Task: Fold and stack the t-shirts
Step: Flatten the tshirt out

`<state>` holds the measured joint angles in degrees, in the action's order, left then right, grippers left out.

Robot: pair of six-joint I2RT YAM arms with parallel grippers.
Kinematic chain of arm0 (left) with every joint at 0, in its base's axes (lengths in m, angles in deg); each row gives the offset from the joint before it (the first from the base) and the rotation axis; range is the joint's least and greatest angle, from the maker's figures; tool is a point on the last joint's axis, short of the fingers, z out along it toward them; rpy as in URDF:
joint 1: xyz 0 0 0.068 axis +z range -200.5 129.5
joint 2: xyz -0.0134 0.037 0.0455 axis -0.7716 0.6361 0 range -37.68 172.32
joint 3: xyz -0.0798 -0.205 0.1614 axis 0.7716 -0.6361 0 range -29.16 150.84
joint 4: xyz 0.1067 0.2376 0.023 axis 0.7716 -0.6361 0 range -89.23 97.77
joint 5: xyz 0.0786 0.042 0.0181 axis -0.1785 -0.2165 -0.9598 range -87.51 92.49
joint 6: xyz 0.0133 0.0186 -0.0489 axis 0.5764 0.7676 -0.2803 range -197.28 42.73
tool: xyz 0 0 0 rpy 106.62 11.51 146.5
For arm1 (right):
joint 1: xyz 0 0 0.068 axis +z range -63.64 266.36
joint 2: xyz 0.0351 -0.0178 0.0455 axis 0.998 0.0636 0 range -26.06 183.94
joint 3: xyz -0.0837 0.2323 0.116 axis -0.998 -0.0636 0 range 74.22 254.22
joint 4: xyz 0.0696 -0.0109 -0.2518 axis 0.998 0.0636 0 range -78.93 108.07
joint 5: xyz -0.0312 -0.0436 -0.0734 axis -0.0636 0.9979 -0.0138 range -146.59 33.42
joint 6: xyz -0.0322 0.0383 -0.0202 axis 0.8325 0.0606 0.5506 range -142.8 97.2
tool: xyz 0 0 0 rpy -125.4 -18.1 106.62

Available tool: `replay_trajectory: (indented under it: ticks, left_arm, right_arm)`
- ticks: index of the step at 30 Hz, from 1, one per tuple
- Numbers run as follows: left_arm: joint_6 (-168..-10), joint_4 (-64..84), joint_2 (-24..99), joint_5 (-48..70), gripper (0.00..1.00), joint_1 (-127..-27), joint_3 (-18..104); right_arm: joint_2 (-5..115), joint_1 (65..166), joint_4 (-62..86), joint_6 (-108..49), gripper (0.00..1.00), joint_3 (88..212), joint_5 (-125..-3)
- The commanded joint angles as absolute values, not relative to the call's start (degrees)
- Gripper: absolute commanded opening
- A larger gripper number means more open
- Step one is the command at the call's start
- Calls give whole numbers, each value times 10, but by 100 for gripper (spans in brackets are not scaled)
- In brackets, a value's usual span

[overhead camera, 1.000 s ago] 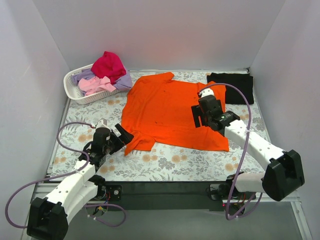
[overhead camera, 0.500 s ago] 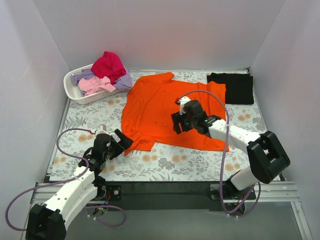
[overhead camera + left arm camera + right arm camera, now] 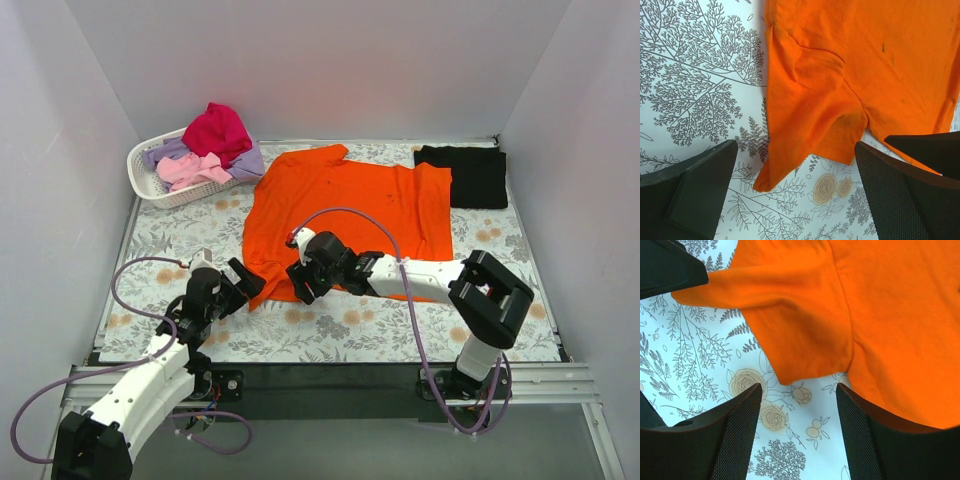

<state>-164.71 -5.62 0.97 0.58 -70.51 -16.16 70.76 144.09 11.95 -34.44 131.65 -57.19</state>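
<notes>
Near-left on table (image 3: 330, 325), orange t-shirt (image 3: 345, 210) sleeve (image 3: 810, 115) juts toward near edge. Left fingers (image 3: 695, 190) apart, just left of it; right fingers (image 3: 735, 435) apart, just right, over its hem.

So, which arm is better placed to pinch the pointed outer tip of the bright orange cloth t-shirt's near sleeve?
Left, probably: the left gripper, open, frames that tip of the bright orange cloth t-shirt; the open right gripper sits further in, over the sleeve's hem.
</notes>
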Motion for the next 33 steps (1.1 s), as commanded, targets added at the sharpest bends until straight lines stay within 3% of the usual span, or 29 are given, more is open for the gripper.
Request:
replay_trajectory:
  ticks: [1,7,13,19,22,33]
  left_arm:
    - [-1643,-51,-9,5,96,-707,-166]
    - [-1641,-50,-10,14,96,-706,-167]
    - [-1638,-44,-10,21,96,-706,-169]
    - [-1638,-41,-9,24,96,-706,-169]
    - [-1638,-40,-6,24,96,-706,-171]
    - [-1638,-30,40,60,97,-717,-171]
  right_arm:
    - [725,1454,95,-361,55,1345,-568]
    - [747,1472,96,-365,50,1350,-538]
    - [773,1476,97,-365,39,1358,-521]
    - [781,1479,103,-363,11,1357,-513]
    - [774,1480,108,-361,1,1350,-509]
    - [706,1481,145,-367,1,1299,-485]
